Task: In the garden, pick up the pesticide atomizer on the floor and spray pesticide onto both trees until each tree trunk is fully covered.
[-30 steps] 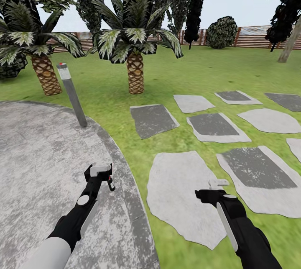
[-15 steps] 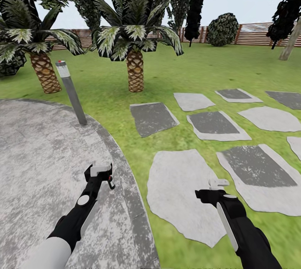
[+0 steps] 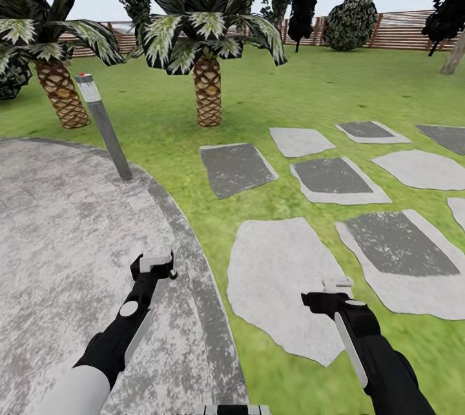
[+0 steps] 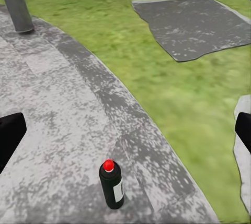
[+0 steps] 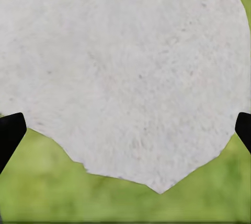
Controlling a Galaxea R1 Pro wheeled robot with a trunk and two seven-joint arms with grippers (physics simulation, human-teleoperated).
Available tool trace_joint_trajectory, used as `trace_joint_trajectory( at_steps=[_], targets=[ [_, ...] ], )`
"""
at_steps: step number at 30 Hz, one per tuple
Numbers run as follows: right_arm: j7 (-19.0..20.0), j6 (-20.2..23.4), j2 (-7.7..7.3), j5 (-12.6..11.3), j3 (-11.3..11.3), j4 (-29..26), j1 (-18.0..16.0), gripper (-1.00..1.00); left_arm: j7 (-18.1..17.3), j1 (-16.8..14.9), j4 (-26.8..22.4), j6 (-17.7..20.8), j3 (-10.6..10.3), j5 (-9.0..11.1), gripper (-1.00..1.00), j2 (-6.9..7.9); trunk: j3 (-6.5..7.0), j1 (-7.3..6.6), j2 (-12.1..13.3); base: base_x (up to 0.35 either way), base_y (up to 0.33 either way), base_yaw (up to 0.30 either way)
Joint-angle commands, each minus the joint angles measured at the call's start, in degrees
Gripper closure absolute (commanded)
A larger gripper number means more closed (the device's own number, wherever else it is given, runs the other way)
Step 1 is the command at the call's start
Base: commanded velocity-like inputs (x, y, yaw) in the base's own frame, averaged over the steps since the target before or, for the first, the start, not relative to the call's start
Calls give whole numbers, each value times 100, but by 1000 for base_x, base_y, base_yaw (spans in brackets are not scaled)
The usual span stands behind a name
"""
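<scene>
Step in hand, by the look of it: reaching for the pesticide atomizer (image 4: pixel 111 185). Dark bottle, red cap, white label, upright on the grey stone patio (image 3: pixel 58 221), close to its curved border and not on the grass (image 3: pixel 290 92). Ahead of the left fingers in the left wrist view, well short of them.

Left gripper (image 3: pixel 154 265), lower left of the head view: spread wide, holding nothing. Right gripper (image 3: pixel 336 286), lower right: likewise wide apart and empty, poised over a pale stepping stone (image 3: pixel 278 286).

To do it well:
- Use the left arm, being the nearer.
- Lower with the jaws kept wide, centred on the bottle's body below the cap.
- Approach level and slowly; being narrow and upright, likely to tip at a nudge.
- Close only once both pads flank the label zone.
- Lift straight up, leaving the spray head free.
- Then turn toward the two palm trunks at the upper left and upper centre.

Counted in the head view:
- One bottle (left wrist view).
- Two grippers.
- Two palm-like plants (image 3: pixel 208 89), upper left and upper centre.
- One grey lamp post (image 3: pixel 103 128), at the patio's rim.
- About nine stepping stones, the outermost cut by the right edge.
- One round bush (image 3: pixel 351 21), before the slatted fence (image 3: pixel 400 31).
- One bare trunk.
</scene>
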Motion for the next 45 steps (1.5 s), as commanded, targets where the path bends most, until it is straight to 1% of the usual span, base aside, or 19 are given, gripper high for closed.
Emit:
trace_joint_trajectory(
  at_steps=[1, 40, 45],
  targets=[
    [1, 0, 0, 1, 0, 0, -2, -100, 0, 0, 0, 0, 0, -1, -100, 0, -32, 2, -2, 0, 0, 0],
    [-4, 0, -4, 5, 2, 3, 1, -100, 0, 0, 0, -8, 0, -1, -100, 1, -1240, 103, -54, 0, 0, 0],
    [-3, -1, -2, 5, 4, 4, 2, -100, 0, 0, 0, -9, 0, -1, -100, 1, -1258, 103, -54, 0, 0, 0]
  ],
)
